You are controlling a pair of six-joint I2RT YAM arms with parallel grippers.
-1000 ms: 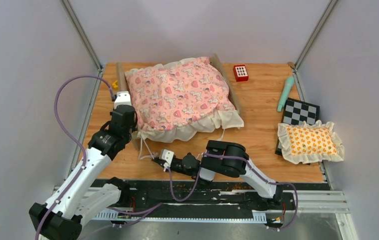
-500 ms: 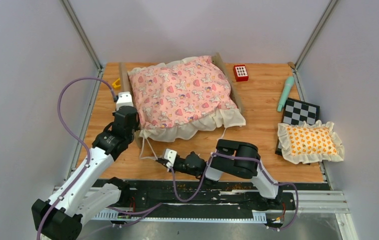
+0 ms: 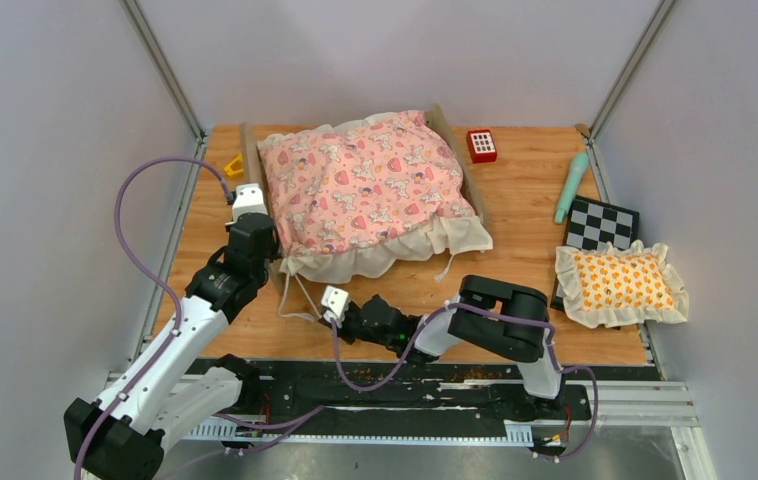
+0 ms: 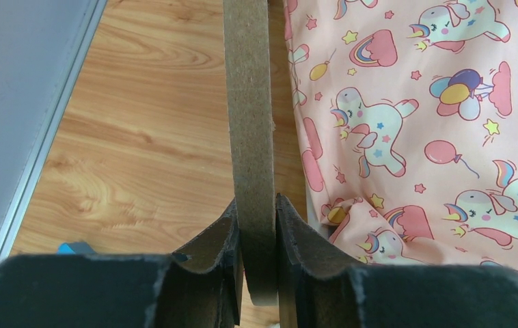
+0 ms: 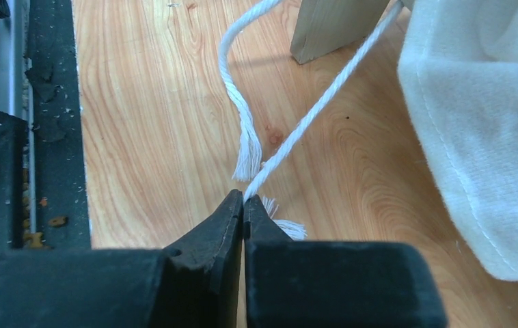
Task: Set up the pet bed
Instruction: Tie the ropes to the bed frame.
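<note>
The pet bed [image 3: 365, 195] lies at the back middle of the table, its pink unicorn quilt [image 4: 413, 123] heaped over the light-wood frame. My left gripper [image 3: 267, 262] is shut on the near end of the frame's left side rail [image 4: 249, 102], one finger on each face of the board, seen at the left gripper [image 4: 256, 225]. My right gripper [image 3: 323, 318] is low in front of the bed. In the wrist view the right gripper [image 5: 244, 201] is shut on a white cord [image 5: 311, 113] that runs up toward the cream ruffle [image 5: 475, 137]. The mattress is hidden.
An orange-patterned frilled pillow [image 3: 620, 282] lies at the right on a black-and-white checkered board [image 3: 602, 222]. A teal stick [image 3: 570, 187], a red block [image 3: 481, 145] and a small yellow piece [image 3: 233, 168] lie at the back. Grey walls close both sides.
The right arm's elbow has swung to the right and its gripper has shifted a little right with the cord. The bed has moved slightly to the right.
</note>
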